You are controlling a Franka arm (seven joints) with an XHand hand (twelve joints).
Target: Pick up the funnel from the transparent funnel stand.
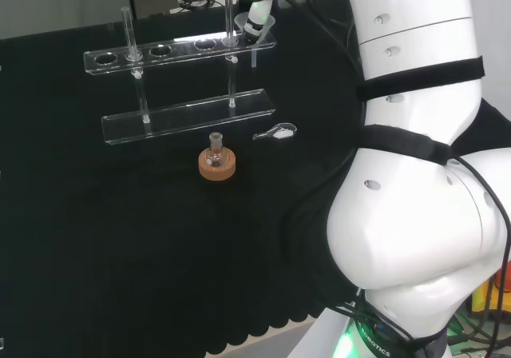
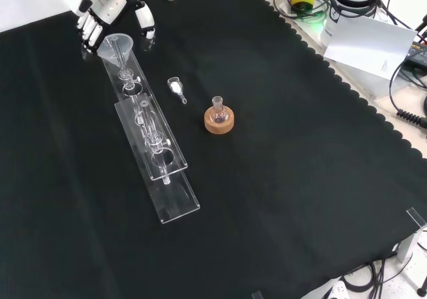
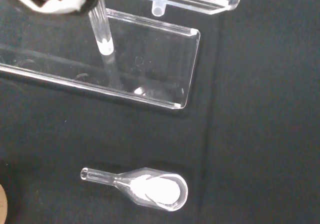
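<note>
Front view: clear conical funnel (image 2: 117,45) seated in the far end hole of the transparent two-tier funnel stand (image 2: 175,197), stem pointing down through the upper shelf. Black and white hand (image 2: 107,15) sits right at the funnel's rim, fingers curved on either side of it; whether they actually grip it, cannot tell. Right of the stand lies a small clear glass scoop with white powder (image 2: 175,85). Further right, a small glass flask (image 2: 217,107) upright on a cork ring (image 2: 219,121). Black cloth surface (image 2: 300,179) beneath.

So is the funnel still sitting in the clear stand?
Yes, the funnel sits upright in the stand's end hole; the hand is around it.
</note>
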